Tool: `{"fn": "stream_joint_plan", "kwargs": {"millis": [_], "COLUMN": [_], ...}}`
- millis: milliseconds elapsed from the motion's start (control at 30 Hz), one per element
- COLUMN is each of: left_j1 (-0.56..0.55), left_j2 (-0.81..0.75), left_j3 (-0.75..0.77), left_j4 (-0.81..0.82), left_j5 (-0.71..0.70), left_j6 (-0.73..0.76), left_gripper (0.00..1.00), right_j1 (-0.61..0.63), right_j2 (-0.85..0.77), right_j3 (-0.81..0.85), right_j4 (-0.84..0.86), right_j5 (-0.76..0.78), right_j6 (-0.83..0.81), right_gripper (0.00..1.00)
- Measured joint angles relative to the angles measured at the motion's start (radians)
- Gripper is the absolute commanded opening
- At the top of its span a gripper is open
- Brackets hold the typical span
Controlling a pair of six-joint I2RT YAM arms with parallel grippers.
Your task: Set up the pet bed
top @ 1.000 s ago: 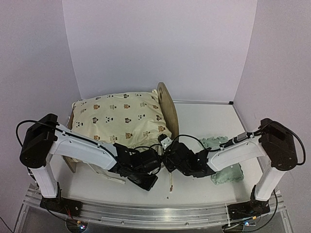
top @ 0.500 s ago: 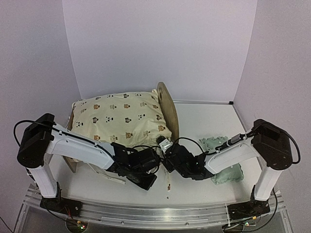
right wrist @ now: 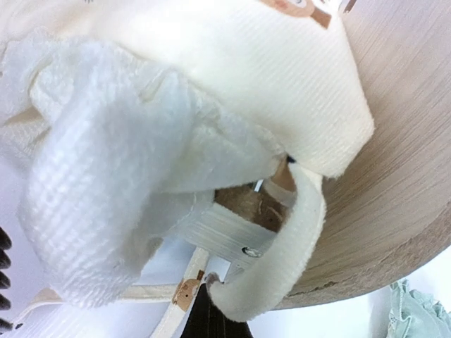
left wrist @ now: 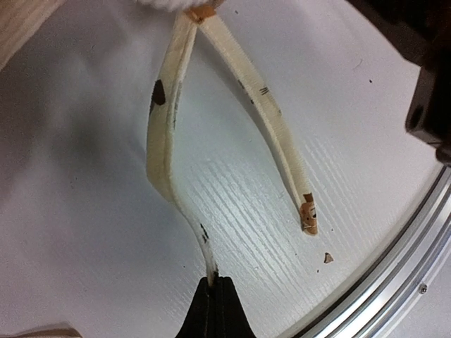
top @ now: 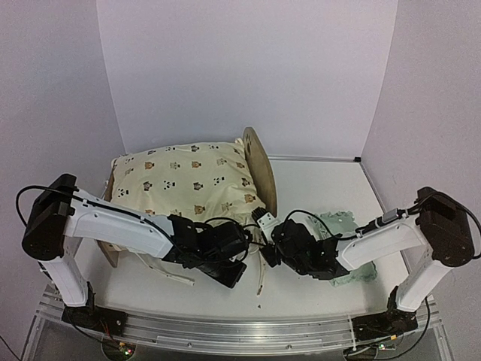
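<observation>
The pet bed (top: 260, 164) stands at the left with its arched wooden headboard (right wrist: 402, 176) on the right side. A cream bear-print cushion (top: 188, 184) lies on it. Two ties hang from the cushion's near corner (left wrist: 201, 10). My left gripper (left wrist: 213, 283) is shut on the end of one tie (left wrist: 163, 148), while the other tie (left wrist: 282, 141) lies loose on the table. My right gripper (right wrist: 215, 285) is shut on the end of a white fleecy strip (right wrist: 299, 246) that curves down from the cushion corner beside the headboard. In the top view both grippers, left (top: 239, 263) and right (top: 263, 242), meet at that corner.
A mint green pillow (top: 352, 272) lies crumpled on the table to the right, under my right arm, and also shows in the right wrist view (right wrist: 417, 310). The aluminium rail (left wrist: 394, 282) runs along the table's near edge. The cushion's white underside (right wrist: 106, 197) bulges over the bed's edge.
My right gripper has shut on the white strip and its arm has shifted a little to the right. The left arm has risen a little, still gripping its tie.
</observation>
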Motion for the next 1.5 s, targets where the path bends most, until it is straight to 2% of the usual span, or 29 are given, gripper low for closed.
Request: {"fn": "stream_joint_plan", "kwargs": {"millis": [400,700,867,1100,1200,1500], "left_j1": [0.006,0.054,0.084,0.123,0.138,0.180], "left_j2": [-0.006,-0.006,-0.006,-0.006,-0.006,-0.005], "left_j3": [0.098,0.120,0.119,0.097,0.092,0.088], "left_j4": [0.007,0.083,0.148,0.302,0.366,0.472], "left_j5": [-0.046,-0.051,0.005,0.157,0.199,0.242], "left_j6": [0.072,0.175,0.247,0.314,0.324,0.329], "left_gripper": [0.00,0.00,0.00,0.00,0.00,0.00], "right_j1": [-0.010,-0.012,-0.019,-0.037,-0.055,-0.106], "right_j2": [-0.148,-0.168,-0.182,-0.210,-0.239,-0.300], "right_j3": [-0.088,-0.138,-0.148,-0.168,-0.198,-0.247], "right_j4": [0.010,0.016,0.023,0.038,0.047,0.037], "right_j5": [-0.083,-0.163,-0.176,-0.219,-0.255,-0.327], "right_j6": [0.011,0.001,0.008,0.010,0.012,0.035], "right_gripper": [0.00,0.00,0.00,0.00,0.06,0.08]}}
